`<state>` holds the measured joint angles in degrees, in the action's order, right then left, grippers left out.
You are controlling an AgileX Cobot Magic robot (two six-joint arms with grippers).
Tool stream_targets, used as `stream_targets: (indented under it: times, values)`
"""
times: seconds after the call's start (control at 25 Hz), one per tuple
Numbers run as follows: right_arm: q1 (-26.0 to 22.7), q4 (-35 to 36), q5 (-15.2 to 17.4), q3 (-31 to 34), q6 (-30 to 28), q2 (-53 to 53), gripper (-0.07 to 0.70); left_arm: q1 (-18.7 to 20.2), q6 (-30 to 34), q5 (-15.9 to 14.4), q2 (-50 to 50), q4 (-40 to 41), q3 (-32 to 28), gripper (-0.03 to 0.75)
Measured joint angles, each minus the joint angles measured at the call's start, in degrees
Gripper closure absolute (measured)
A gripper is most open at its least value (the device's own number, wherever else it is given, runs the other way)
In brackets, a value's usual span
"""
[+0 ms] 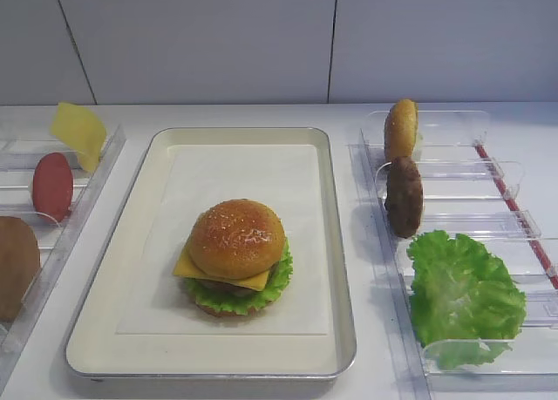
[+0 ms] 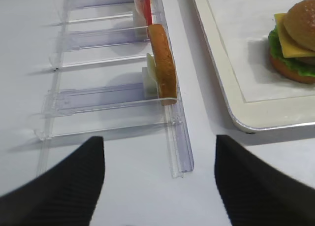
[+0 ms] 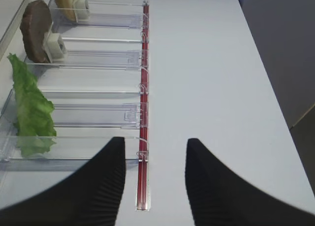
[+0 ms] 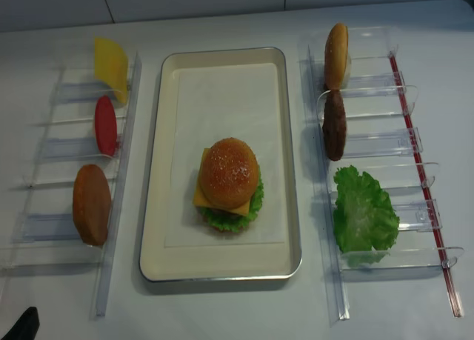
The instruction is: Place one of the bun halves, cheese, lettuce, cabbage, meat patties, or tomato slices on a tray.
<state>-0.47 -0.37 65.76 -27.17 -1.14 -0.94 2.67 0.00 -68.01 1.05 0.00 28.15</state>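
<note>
Burger (image 1: 235,256) sits stacked on tray (image 1: 340,243); both hands (image 3: 153,181) (image 2: 160,181) spread, empty; next piece needs centred, level lowering.

We see the tray (image 4: 220,270) in the middle of the table, with a stacked burger on its near half: a bun half (image 4: 228,172) on top, cheese (image 4: 200,199) and lettuce (image 4: 254,204) beneath it. In the rack (image 4: 118,207) on our left stand, from far to near, a cheese slice (image 4: 110,68), a tomato slice (image 4: 105,124) and a bun half (image 4: 91,204). In the rack (image 4: 400,144) on our right stand a bun half (image 4: 336,55), a meat patty (image 4: 334,124) and a lettuce leaf (image 4: 363,212).
</note>
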Motion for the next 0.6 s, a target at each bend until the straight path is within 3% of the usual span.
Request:
stream_targets:
  times: [0.6]
  values:
    - [0.0, 0.0, 0.0, 0.0, 0.0, 0.0, 0.307, 0.0, 0.0, 0.0, 0.0, 0.0, 0.0, 0.282]
